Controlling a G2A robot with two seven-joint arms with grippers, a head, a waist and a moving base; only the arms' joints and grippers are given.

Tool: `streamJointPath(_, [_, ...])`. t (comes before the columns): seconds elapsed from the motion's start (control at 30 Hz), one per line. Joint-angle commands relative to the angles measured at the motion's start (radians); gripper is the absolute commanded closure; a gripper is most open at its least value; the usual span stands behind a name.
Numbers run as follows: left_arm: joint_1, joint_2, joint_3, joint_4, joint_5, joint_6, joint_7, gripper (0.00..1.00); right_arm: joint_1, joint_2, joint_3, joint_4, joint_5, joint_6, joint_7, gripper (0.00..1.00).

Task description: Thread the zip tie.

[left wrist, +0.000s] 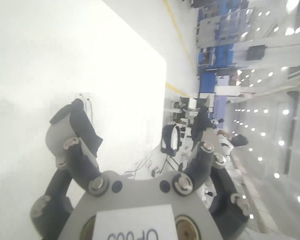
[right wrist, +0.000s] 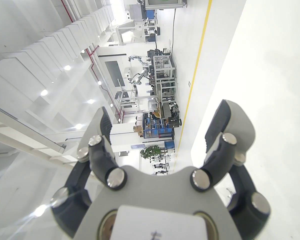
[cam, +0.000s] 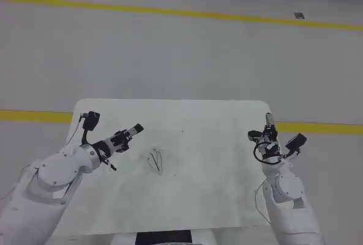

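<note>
The zip tie point(cam: 156, 162) lies flat as thin dark strands just left of centre in the top view, on the white desk point(cam: 218, 190). Nothing is gripped. The left jaws, apart, hang just to its left; the right jaws, also apart, sit at the desk's right edge. The pick probably wants a low, narrow pinch near one end. Beyond the desk are grey floor, yellow lines point(cam: 169, 11) and a bright workshop hall.
</note>
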Motion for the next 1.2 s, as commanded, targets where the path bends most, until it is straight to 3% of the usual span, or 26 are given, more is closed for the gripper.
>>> streamJointPath(0.0, [0.0,0.0,-0.001,0.0,-0.014,-0.001,0.003,0.0,0.0,0.0,0.0,0.0,0.0,0.0,0.0,0.0])
streamJointPath(0.3, [-0.004,0.001,0.015,-0.008,0.007,-0.009,-0.015,0.0,0.0,0.0,0.0,0.0,0.0,0.0,0.0,0.0])
streamJointPath(0.57, [-0.096,0.011,0.131,-0.002,0.153,-0.001,-0.21,0.0,0.0,0.0,0.0,0.0,0.0,0.0,0.0,0.0])
streamJointPath(0.7, [-0.138,0.01,0.189,0.002,0.272,-0.001,-0.243,0.0,0.0,0.0,0.0,0.0,0.0,0.0,0.0,0.0])
streamJointPath(0.87, [-0.141,0.004,0.203,0.017,0.408,-0.001,-0.314,0.0,0.0,0.0,0.0,0.0,0.0,0.0,0.0,0.0])
streamJointPath(1.17, [-0.141,0.003,0.204,0.01,0.411,-0.007,-0.312,0.0,0.0,0.0,0.0,0.0,0.0,0.0,0.0,0.0])
